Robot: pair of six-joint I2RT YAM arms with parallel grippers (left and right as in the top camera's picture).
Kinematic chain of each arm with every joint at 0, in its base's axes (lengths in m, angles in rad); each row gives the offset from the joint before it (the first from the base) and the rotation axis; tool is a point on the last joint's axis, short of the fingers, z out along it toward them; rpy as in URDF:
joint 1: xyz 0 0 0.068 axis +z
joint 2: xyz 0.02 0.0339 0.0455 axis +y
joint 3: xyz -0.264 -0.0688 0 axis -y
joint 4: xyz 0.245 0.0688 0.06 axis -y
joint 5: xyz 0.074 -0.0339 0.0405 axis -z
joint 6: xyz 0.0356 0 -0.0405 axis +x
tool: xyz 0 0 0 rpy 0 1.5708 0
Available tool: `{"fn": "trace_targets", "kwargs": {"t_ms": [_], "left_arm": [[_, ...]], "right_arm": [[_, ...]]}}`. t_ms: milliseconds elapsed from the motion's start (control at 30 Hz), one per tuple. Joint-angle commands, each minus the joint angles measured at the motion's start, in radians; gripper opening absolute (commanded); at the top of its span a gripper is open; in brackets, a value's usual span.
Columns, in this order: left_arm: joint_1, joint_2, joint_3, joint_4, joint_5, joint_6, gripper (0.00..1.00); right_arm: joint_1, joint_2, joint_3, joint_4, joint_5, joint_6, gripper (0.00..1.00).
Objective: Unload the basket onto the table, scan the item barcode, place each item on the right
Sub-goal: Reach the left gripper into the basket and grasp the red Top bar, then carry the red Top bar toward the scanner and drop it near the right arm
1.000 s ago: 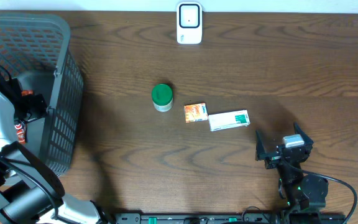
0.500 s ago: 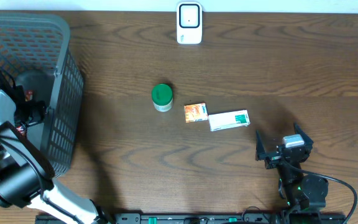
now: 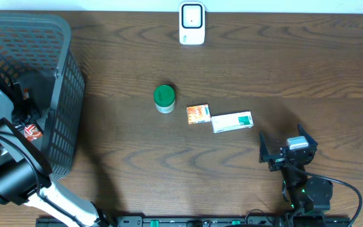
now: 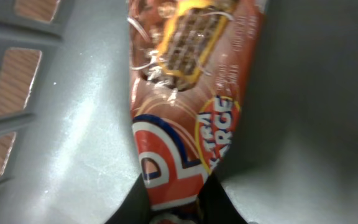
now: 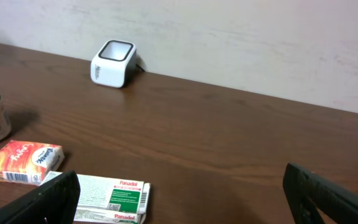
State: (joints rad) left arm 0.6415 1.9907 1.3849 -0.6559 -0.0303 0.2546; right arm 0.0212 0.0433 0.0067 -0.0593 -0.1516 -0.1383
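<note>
My left gripper (image 3: 25, 123) reaches down inside the grey basket (image 3: 69, 94). In the left wrist view it (image 4: 176, 200) is shut on the lower end of a red-brown snack packet (image 4: 188, 93), which lies against the basket's grey floor. The packet (image 3: 34, 131) shows as a small red patch from overhead. No barcode on it is visible. The white scanner (image 3: 191, 23) stands at the table's far edge, also in the right wrist view (image 5: 112, 63). My right gripper (image 3: 287, 149) rests open at the front right, nothing between its fingers (image 5: 48, 200).
A green-lidded jar (image 3: 164, 98), a small orange box (image 3: 198, 113) and a white-and-green Panadol box (image 3: 232, 121) lie mid-table. The Panadol box (image 5: 107, 193) sits just to the left of my right gripper. The basket's slotted wall (image 4: 23, 93) is close on the left.
My left gripper has shifted a little inside the basket and gone from open to shut on the snack packet. The right arm has not moved.
</note>
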Motion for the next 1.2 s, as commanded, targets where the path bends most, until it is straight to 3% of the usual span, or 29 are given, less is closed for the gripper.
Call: {"fn": "trace_targets", "kwargs": {"t_ms": [0, 233, 367, 467, 600, 700, 800, 867, 1000, 1167], "left_arm": [[0.008, 0.074, -0.044, -0.020, -0.003, -0.056, 0.07], [0.008, -0.116, -0.027, -0.042, 0.026, -0.189, 0.07], [0.008, -0.330, -0.026, -0.029, 0.279, -0.188, 0.08], [0.008, -0.520, -0.025, 0.024, 0.549, -0.190, 0.08], [0.005, -0.765, -0.025, 0.158, 0.851, -0.322, 0.07], [-0.028, -0.897, -0.025, 0.257, 0.974, -0.407, 0.07], [-0.129, -0.988, -0.026, 0.263, 1.023, -0.444, 0.07], [-0.230, -1.012, -0.032, 0.238, 1.061, -0.435, 0.07], [-0.521, -0.999, -0.077, 0.159, 1.088, -0.205, 0.07], [-0.775, -0.892, -0.154, 0.119, 1.066, -0.042, 0.07]], "right_arm": [[0.007, -0.001, -0.001, -0.004, 0.004, 0.011, 0.99], [0.007, -0.001, -0.001, -0.004, 0.004, 0.011, 0.99], [0.007, -0.001, -0.001, -0.004, 0.004, 0.011, 0.99], [0.007, -0.001, -0.001, -0.004, 0.004, 0.011, 0.99], [0.007, -0.001, -0.001, -0.004, 0.004, 0.011, 0.99], [0.007, -0.001, -0.001, -0.004, 0.004, 0.011, 0.99], [0.007, -0.001, -0.001, -0.004, 0.004, 0.011, 0.99], [0.007, -0.001, -0.001, -0.004, 0.004, 0.011, 0.99], [0.007, -0.001, -0.001, -0.004, 0.004, 0.011, 0.99], [0.007, -0.001, -0.001, -0.004, 0.004, 0.011, 0.99]]}}
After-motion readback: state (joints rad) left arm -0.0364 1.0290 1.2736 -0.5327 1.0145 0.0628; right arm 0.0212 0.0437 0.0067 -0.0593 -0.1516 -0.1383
